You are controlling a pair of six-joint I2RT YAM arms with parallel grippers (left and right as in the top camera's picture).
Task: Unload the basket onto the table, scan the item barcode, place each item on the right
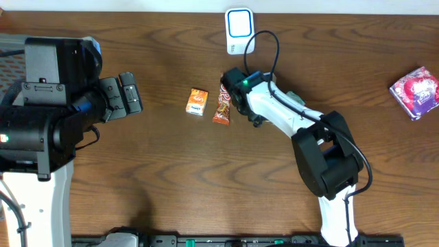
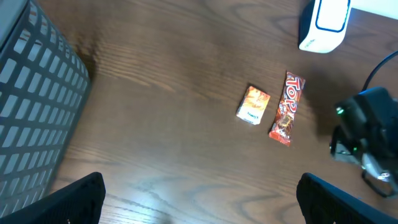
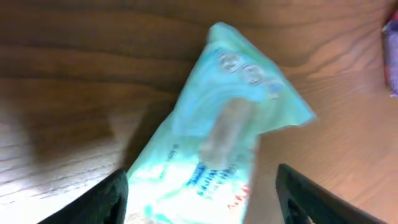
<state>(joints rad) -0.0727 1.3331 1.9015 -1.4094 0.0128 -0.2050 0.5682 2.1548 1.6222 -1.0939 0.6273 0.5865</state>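
Robot lab, mock checkout: two arms (image 1: 322, 154) at wood table (image 1: 171, 178) w/ white scanner (image 1: 239, 29), snack packs (image 1: 197, 101), mesh basket (image 2: 31, 93).

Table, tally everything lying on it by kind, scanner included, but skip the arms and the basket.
Scanner: 1
Box: 1
Bar: 1
Packets: 2, the pink packet and the teal packet
Total: 5
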